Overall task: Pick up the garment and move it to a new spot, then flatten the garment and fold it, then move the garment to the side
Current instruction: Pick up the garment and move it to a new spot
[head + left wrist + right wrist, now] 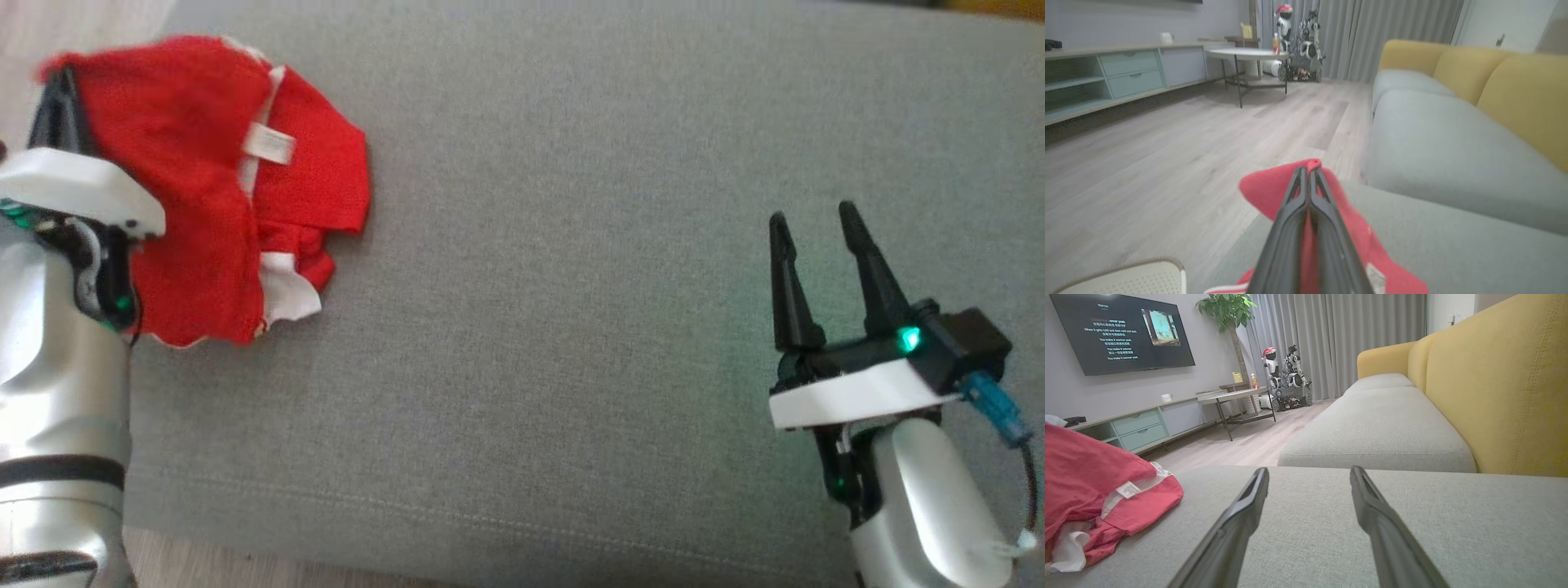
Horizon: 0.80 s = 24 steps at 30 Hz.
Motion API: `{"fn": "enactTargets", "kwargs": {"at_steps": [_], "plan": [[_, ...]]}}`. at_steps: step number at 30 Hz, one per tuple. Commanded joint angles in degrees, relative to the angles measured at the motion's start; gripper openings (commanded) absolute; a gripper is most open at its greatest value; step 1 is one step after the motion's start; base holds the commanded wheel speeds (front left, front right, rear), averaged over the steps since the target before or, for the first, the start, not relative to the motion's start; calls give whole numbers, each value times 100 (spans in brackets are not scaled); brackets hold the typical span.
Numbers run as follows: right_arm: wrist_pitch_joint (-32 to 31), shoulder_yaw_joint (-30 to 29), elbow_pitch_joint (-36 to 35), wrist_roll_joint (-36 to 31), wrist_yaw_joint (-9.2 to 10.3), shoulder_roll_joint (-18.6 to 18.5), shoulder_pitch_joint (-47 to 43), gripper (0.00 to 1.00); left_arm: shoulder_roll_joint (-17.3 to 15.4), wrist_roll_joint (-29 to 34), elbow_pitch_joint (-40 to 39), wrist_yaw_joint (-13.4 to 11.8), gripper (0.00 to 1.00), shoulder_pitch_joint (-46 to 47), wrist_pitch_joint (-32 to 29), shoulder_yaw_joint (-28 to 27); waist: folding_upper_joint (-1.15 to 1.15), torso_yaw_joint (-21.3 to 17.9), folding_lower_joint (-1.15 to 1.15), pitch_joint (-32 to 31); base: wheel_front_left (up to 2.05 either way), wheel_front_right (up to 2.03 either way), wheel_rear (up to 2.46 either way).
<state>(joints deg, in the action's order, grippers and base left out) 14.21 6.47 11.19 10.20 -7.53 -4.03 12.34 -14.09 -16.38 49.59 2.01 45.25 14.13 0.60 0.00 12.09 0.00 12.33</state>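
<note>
The garment (212,180) is a red piece of clothing with white trim and a white label, bunched at the far left of the grey sofa cushion (571,286). My left gripper (57,82) is shut on its upper left edge; in the left wrist view the two dark fingers (1308,179) press together with red cloth (1274,192) pinched between them and draped to both sides. My right gripper (812,216) stands open over bare cushion at the right, well away from the garment (1094,477), nothing between its fingers (1308,477).
The cushion's front seam and a strip of wooden floor (245,563) run along the bottom. A yellow sofa back (1494,384) rises to one side. Farther off stand a round table (1247,55), a low cabinet (1118,73) and another robot (1286,379).
</note>
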Motion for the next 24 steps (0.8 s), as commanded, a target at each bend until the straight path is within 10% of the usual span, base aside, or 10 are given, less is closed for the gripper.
{"fn": "enactTargets", "kwargs": {"at_steps": [1,24], "plan": [[60,142,-138,58,4,71,-9,100,-259,-39,-291,-29,0,64,69,-202,0,33,0,-166,0,0,0],[78,194,-330,373,4,114,131,100,679,-262,-4142,2,0,-553,-799,458,0,-1125,0,-404,0,0,0]]}}
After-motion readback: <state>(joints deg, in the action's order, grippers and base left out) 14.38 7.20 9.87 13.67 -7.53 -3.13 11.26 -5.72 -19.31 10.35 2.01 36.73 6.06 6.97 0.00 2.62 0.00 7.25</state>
